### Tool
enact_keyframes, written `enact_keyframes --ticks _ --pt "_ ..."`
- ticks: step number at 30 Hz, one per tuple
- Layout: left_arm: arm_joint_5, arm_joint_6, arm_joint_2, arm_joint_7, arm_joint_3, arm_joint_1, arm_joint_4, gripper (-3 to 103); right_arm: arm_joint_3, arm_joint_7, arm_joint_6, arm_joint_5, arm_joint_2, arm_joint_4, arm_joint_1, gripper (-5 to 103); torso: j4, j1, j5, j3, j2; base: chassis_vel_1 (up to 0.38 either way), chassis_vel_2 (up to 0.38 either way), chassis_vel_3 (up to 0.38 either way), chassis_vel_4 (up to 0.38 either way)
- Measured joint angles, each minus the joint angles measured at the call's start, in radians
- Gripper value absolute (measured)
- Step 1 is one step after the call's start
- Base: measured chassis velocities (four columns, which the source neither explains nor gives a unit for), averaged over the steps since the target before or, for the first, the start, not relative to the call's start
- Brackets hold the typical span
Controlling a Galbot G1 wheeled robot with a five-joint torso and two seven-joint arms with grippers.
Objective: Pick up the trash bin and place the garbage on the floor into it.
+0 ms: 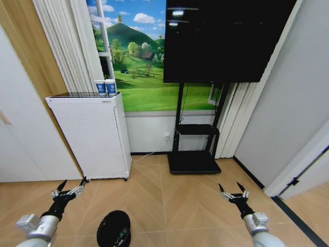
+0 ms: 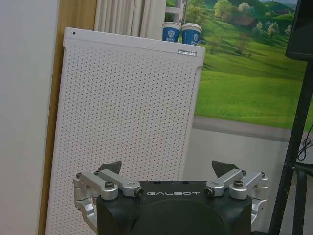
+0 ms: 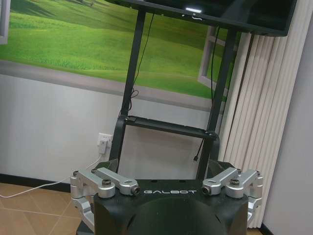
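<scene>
On the floor, low between the two arms, sits one trash bin, nearer the left gripper. Its fingers are spread wide, grasping nothing. The right gripper is spread wide too. Two blue cups stand on one white cabinet.

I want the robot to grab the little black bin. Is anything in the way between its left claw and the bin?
Nothing visible is in the way. The bin sits on bare wood floor, a little to the right of the open left claw and nearer the robot. The white cabinet stands farther back, by the wall.
</scene>
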Motion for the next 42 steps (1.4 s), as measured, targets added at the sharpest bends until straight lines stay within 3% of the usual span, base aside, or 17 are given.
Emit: enact_keyframes --ticks 18,26,29,33,34,35,36,38,39,42 --pt "0.010 -0.008 0.001 0.000 0.032 -0.026 0.019 100 0.040 0.006 0.015 -0.046 0.036 -0.012 -0.041 100 -0.0002 -0.003 0.0002 -0.004 -0.007 0.074 -0.147 -0.068 0.147" --pt "0.009 -0.008 -0.004 -0.004 0.045 -0.034 0.022 100 0.049 0.017 0.020 -0.058 0.034 -0.020 -0.050 100 -0.0002 -0.004 0.0003 -0.005 -0.008 0.264 -0.273 -0.270 0.258" --pt "0.010 -0.008 -0.006 -0.006 0.046 -0.034 0.022 100 0.044 0.021 0.025 -0.053 0.029 -0.029 -0.033 100 0.0000 -0.004 -0.0014 -0.005 -0.009 0.319 -0.318 -0.338 0.300" --pt "0.010 -0.008 -0.004 -0.006 0.046 -0.034 0.022 100 0.029 0.028 0.025 -0.043 0.027 -0.032 -0.015 100 0.0001 -0.004 0.0012 -0.006 -0.009 0.362 -0.344 -0.359 0.351" --pt "0.009 -0.008 -0.004 -0.006 0.046 -0.034 0.023 100 0.024 0.029 0.025 -0.040 0.027 -0.032 -0.010 100 0.0000 -0.004 -0.0016 -0.006 -0.009 0.384 -0.371 -0.358 0.353" --pt "0.009 -0.008 -0.004 -0.006 0.046 -0.034 0.024 100 0.020 0.031 0.024 -0.037 0.027 -0.032 -0.004 100 0.0001 -0.005 -0.0014 -0.006 -0.009 0.384 -0.373 -0.368 0.353" --pt "0.008 -0.009 -0.004 -0.005 0.046 -0.034 0.025 100 0.015 0.033 0.024 -0.034 0.027 -0.032 0.001 100 -0.0002 -0.005 0.0015 -0.006 -0.010 0.368 -0.373 -0.328 0.384" --pt "0.008 -0.010 -0.005 -0.005 0.046 -0.034 0.026 100 0.012 0.034 0.023 -0.032 0.026 -0.032 0.004 100 0.0000 -0.005 0.0016 -0.006 -0.010 0.349 -0.366 -0.328 0.384" --pt "0.008 -0.010 -0.007 -0.004 0.048 -0.035 0.029 100 0.011 0.035 0.022 -0.029 0.022 -0.034 0.008 100 -0.0002 -0.005 -0.0009 -0.006 -0.010 0.330 -0.329 -0.295 0.329" --pt "0.009 -0.011 -0.010 -0.004 0.050 -0.036 0.030 100 0.010 0.036 0.022 -0.024 0.017 -0.035 0.015 100 0.0000 -0.005 -0.0007 -0.006 -0.010 0.300 -0.302 -0.299 0.304"
